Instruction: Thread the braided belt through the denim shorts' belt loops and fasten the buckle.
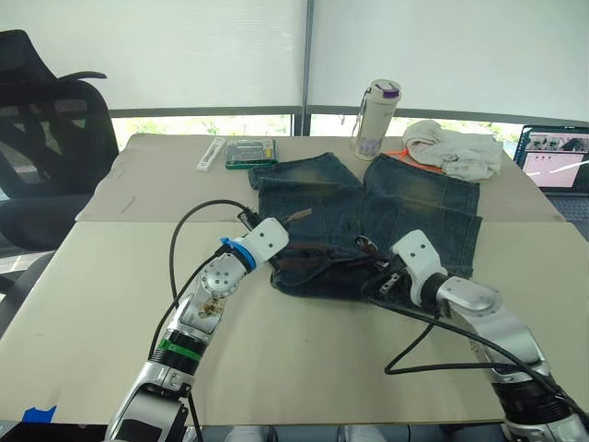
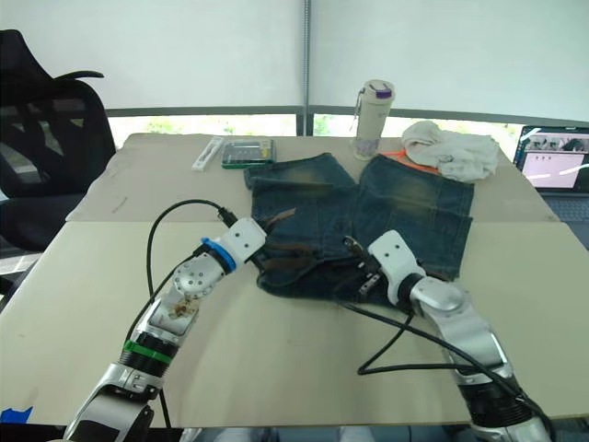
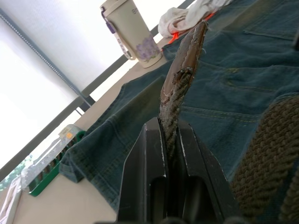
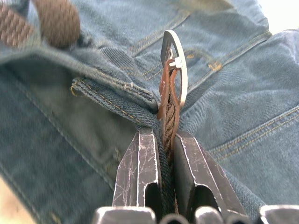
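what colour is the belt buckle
Silver metal; the buckle on the brown belt shows best in the right wrist view.

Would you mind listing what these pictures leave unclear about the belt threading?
- How many belt loops the braided belt passes: too small in the eye views.
- The buckle prong: edge-on in the right wrist view.
- The belt's middle run: only partly visible between the left gripper and right gripper.

Rough woven braided belt [image 3: 175, 100], shiny metal buckle [image 4: 179, 70], faded denim shorts [image 1: 405, 207].

The right gripper [image 4: 166, 147] pinched the braided belt [image 4: 169, 109] just below its silver buckle [image 4: 180, 70], over the denim shorts [image 4: 243, 88].
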